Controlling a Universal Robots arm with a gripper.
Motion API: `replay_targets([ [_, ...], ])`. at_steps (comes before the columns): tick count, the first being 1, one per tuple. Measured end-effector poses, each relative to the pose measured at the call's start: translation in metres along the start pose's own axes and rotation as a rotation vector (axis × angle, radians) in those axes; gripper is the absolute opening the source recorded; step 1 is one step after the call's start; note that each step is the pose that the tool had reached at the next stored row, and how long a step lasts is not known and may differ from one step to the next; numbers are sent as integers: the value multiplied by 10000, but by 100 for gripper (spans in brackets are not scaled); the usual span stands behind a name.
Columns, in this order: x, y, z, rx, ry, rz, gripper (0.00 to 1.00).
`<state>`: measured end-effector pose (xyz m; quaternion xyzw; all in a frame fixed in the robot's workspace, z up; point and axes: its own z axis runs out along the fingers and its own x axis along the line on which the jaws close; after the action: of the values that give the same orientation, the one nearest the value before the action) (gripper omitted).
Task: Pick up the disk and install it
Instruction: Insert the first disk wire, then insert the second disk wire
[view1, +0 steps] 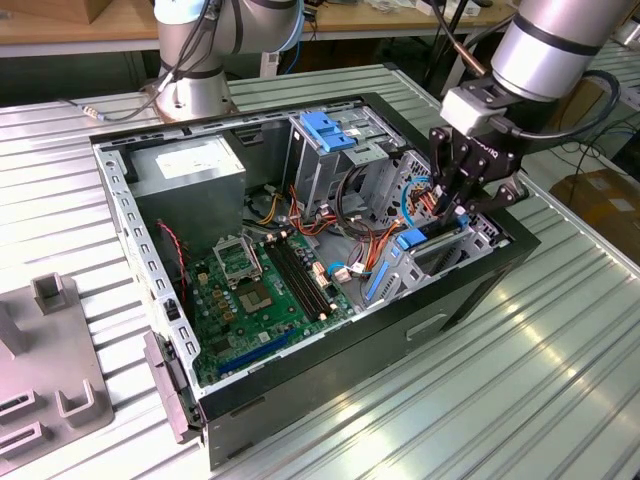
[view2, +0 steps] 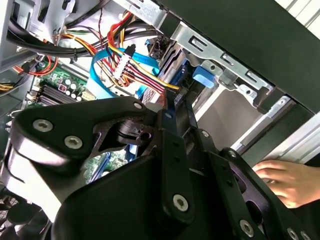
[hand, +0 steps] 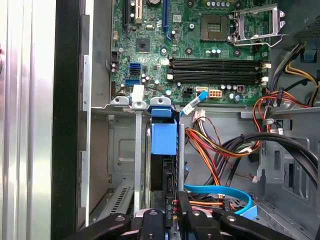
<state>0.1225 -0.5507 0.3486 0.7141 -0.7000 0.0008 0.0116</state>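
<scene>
The disk (hand: 163, 172) stands on edge in a drive bay of the open computer case (view1: 350, 370), at the exterior view's right. Its blue carrier frame (hand: 164, 137) caps the far end, and a blue tab (view2: 202, 75) of the frame sits by the bay's metal rail. My gripper (view1: 452, 208) hangs over that bay with its black fingers (view2: 170, 135) drawn together. The fingertips (hand: 156, 216) are right at the disk's near end. I cannot tell whether they press on it or pinch an edge.
A green motherboard (view1: 260, 290) lies on the case floor, with bundles of cables (hand: 210, 145) beside the bay. A grey power supply (view1: 190, 165) and a blue bracket (view1: 330, 130) stand at the back. A person's hand (view2: 287, 182) rests outside the case. A grey fixture (view1: 50, 390) sits at the exterior view's left.
</scene>
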Motion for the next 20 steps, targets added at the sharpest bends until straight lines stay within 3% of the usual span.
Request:
replay_targets([
  [5,0,0,-6,0,3,1,23],
  [8,0,0,-6,0,5,0,10],
  [20,-1,1,-6,0,13,0,10],
])
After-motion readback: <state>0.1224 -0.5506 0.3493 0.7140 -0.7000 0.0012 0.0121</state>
